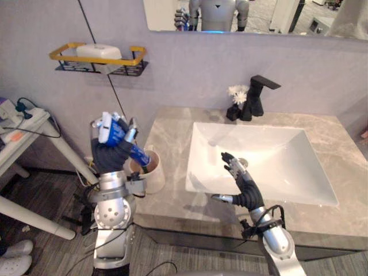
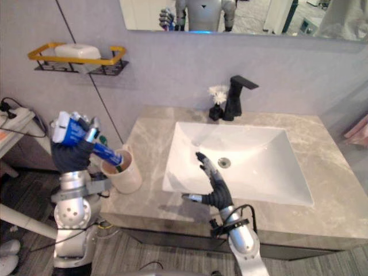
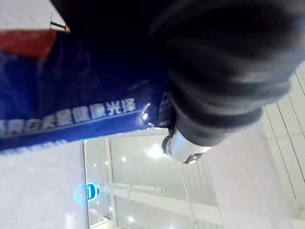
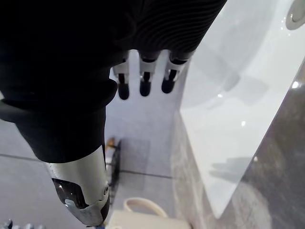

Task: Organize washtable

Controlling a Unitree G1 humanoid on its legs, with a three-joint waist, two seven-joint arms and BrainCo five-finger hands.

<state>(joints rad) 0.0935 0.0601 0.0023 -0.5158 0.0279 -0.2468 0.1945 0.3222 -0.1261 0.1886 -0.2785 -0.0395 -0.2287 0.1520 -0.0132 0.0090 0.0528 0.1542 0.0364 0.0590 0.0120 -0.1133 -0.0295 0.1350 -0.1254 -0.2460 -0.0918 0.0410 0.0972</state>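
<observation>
The left hand (image 1: 109, 154) covers the middle of the blue tube (image 1: 117, 133), whose lower end sits at the mouth of the cup (image 1: 155, 175) — whether it touches inside cannot be told. The bench (image 1: 340, 145) runs off the picture's right edge.

Bright, even indoor light falls from above. The white sink (image 1: 287, 155) gleams, with small glints along its rim in the right wrist view. The wall shelf (image 1: 129, 60) casts a soft shadow beneath.
</observation>
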